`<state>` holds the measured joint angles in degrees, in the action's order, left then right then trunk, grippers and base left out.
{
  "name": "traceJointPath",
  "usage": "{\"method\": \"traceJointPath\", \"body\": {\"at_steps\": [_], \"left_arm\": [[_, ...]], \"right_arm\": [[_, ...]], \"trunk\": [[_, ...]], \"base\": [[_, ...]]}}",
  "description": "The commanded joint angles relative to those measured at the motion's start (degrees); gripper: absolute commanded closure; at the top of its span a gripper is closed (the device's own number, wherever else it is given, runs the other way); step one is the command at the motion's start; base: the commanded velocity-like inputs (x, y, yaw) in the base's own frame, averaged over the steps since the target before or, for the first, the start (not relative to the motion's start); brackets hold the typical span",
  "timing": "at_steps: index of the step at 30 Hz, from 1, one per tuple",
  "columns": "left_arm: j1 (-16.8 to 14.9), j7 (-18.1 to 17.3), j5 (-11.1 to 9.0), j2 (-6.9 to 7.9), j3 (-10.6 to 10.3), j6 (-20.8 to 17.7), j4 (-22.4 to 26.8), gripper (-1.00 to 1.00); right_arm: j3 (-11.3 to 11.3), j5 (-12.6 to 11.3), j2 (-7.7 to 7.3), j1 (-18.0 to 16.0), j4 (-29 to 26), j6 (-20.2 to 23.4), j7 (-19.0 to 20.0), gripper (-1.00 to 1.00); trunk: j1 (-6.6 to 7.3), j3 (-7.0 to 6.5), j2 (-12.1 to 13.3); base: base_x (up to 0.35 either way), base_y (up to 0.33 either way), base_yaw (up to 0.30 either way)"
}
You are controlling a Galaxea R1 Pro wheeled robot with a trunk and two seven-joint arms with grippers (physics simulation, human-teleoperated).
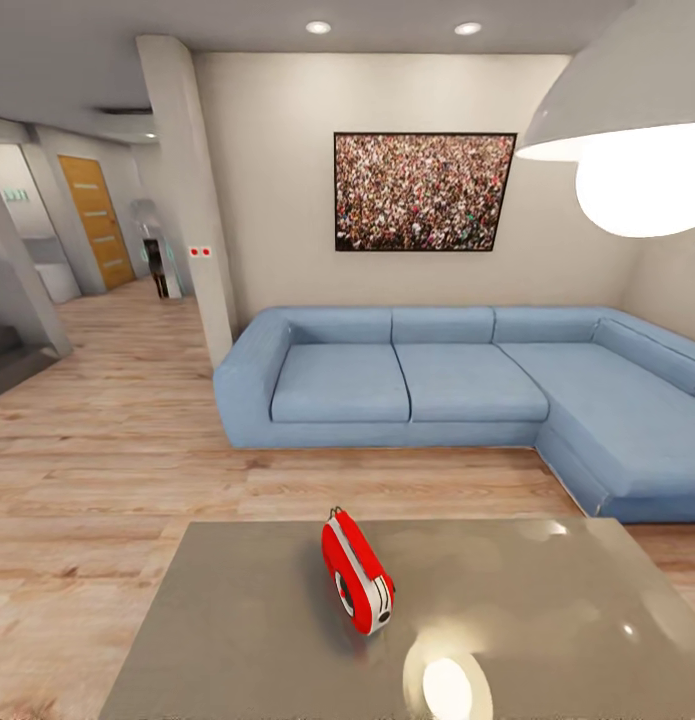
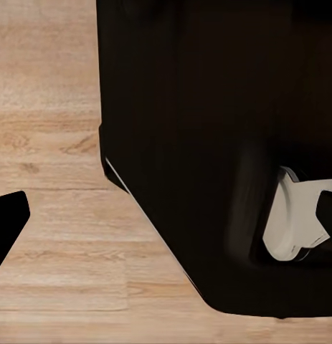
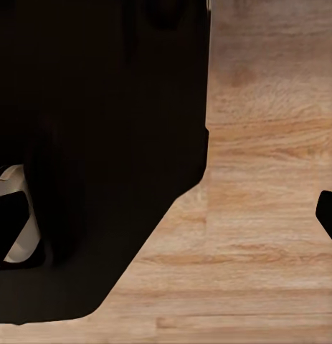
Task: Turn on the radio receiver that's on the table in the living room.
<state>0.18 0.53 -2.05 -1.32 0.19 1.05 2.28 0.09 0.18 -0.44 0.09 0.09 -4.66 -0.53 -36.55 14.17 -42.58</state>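
Standing on edge, the radio receiver (image 1: 356,575) sits near the middle of the table (image 1: 237,640), its long axis running from far-left to near-right, dial face turned left. Beyond lies the sofa (image 1: 467,385). Both wrist views look down at plank floor (image 2: 58,215), so neither arm is judged nearer, and jaw opening cannot be told.

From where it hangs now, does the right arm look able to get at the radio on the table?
Probably not yet. The red radio stands on the grey table, nothing crowding it, but the right wrist view faces plank floor beside the robot's dark base.
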Motion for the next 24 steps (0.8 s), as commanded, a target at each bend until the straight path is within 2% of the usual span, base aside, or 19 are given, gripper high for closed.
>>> {"method": "traceJointPath", "body": {"at_steps": [1,13,24], "left_arm": [[0.0,0.0,-0.04,0.03,0.0,0.0,0.0,-1.0],[0.0,-0.06,-2.47,0.09,-0.08,0.0,0.0,-1.0],[0.0,-0.09,-2.8,0.09,-0.08,-0.02,0.01,-1.0]], "right_arm": [[0.0,0.0,0.0,0.0,0.0,0.0,0.0,-1.0],[0.0,0.0,0.0,0.0,0.0,0.0,0.0,-1.0],[0.0,0.0,0.0,0.0,0.0,0.0,0.0,-1.0]], "trunk": [[0.23,-0.09,0.41],[2.86,-1.13,5.23],[5.28,-2.09,9.64]], "base": [[0.0,0.0,0.0],[0.0,0.0,0.0],[0.0,0.0,0.0]]}}
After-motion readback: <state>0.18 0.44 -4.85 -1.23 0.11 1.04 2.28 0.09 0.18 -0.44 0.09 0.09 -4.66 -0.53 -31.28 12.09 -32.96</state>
